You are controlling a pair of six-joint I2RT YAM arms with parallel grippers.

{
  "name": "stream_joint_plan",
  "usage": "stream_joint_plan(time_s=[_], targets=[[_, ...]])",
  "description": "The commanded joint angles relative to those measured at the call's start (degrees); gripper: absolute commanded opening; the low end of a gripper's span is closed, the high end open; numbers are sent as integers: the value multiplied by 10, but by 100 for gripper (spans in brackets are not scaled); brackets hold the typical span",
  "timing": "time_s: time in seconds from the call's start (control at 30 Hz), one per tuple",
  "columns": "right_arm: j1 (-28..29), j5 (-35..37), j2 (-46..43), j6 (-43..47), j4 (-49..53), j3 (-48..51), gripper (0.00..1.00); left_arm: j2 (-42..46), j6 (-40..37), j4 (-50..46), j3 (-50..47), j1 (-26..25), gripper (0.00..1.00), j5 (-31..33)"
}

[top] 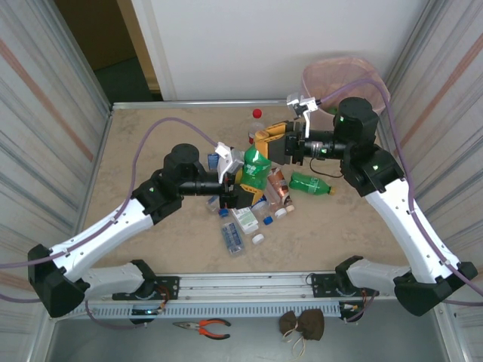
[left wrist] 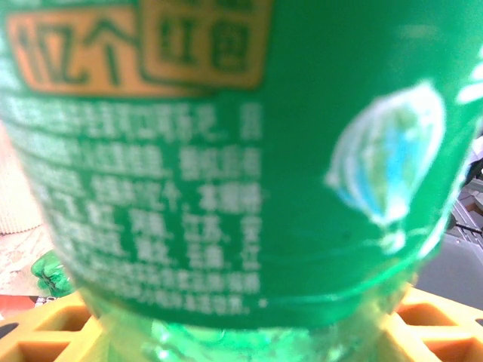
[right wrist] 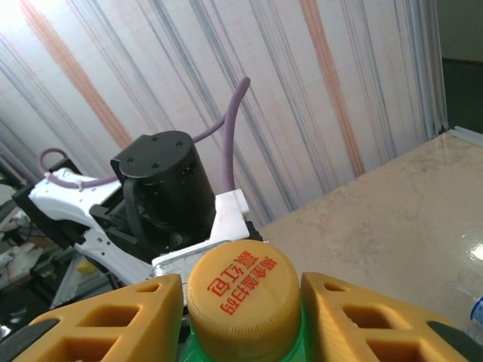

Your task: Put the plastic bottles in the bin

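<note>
The green bottle (top: 256, 167) is held upright above the middle of the table (top: 151, 143), off the surface, gripped from two sides at once. Its labelled body (left wrist: 249, 188) is seen pressed close to the left wrist camera. It is judged to be light and thin-walled. The plastic under the label will probably dent if squeezed hard, and the glossy label looks slippery.

The orange-yellow cap (right wrist: 243, 294) and the neck below it are judged to be the stiff part, so that is the safer place to take hold. A grip across the belly calls for modest pressure only.

The left gripper (top: 247, 192) is clamped on the bottle's body, with yellow fingers (left wrist: 56, 332) showing on either side of the green plastic. The right gripper (top: 264, 142) is drawn in around the cap. Its fingers (right wrist: 113, 317) lie against the cap on both sides, with only a thin dark slit left on one side. How hard they press cannot be told.

Around and below the held bottle, the other plastic bottles (top: 253, 215) lie scattered in a loose heap, some of them flattened. One more green one (top: 311, 183) lies on its side to the right, and a red-capped one (top: 256, 117) stands farther back.

The bin (top: 343, 59), with its pink liner, stands on the table's far right corner, well apart from the held bottle. A carry to the far right is therefore judged to be needed, and one grip would have to be given up first.
</note>
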State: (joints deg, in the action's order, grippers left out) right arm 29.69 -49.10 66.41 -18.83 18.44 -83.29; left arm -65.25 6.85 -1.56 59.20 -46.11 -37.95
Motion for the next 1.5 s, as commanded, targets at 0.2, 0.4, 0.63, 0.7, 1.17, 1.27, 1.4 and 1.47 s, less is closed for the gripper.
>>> stream_joint_plan(time_s=[0.2,0.4,0.63,0.7,1.17,1.27,1.4,1.47], targets=[[9,16,2,4,-5,-24,42,5,-15,11,14,2,55,-13],[12,20,5,4,-2,-27,38,5,-16,12,14,2,55,-12],[17,24,5,6,4,-31,25,11,-18,10,10,2,58,-3],[18,32,5,7,8,-33,25,17,-17,11,7,2,63,5],[-54,132,22,34,55,-89,23,62,-16,22,-29,3,80,80],[-116,156,36,19,62,-114,22,71,-17,21,-35,4,80,89],[-205,190,61,-17,46,-133,20,76,-17,22,-36,6,81,91],[-240,229,72,-26,35,-143,19,78,-17,20,-38,7,81,91]])
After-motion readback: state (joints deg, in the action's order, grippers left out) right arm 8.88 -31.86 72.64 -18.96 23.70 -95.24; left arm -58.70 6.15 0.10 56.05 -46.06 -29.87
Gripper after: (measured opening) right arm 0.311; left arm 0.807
